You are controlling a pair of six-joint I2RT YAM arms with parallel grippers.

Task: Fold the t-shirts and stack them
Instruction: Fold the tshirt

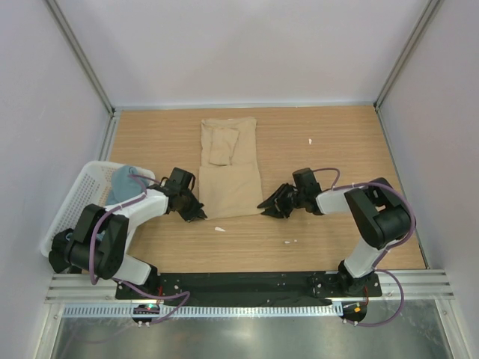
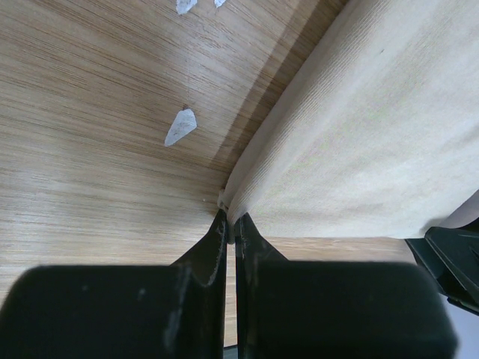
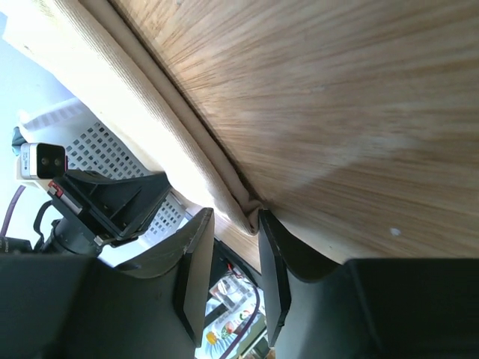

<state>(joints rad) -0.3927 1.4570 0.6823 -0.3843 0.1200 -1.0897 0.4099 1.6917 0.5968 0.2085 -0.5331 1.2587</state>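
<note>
The tan-beige t-shirt (image 1: 228,168) lies folded into a long strip in the middle of the wooden table, with a sleeve folded on top at its far end. My left gripper (image 1: 196,213) is at its near left corner. In the left wrist view the left gripper (image 2: 230,221) is shut on that corner of the tan cloth (image 2: 359,134). My right gripper (image 1: 268,206) is at the near right corner. In the right wrist view it (image 3: 234,217) is open, with the cloth's corner (image 3: 120,90) lying against one finger. The grey-blue t-shirt (image 1: 123,179) sits bunched in the basket.
A white mesh basket (image 1: 75,198) stands at the left table edge beside the left arm, and also shows in the right wrist view (image 3: 105,146). Small white scraps (image 1: 219,229) lie on the wood near the shirt; three show in the left wrist view (image 2: 179,127). Walls enclose three sides.
</note>
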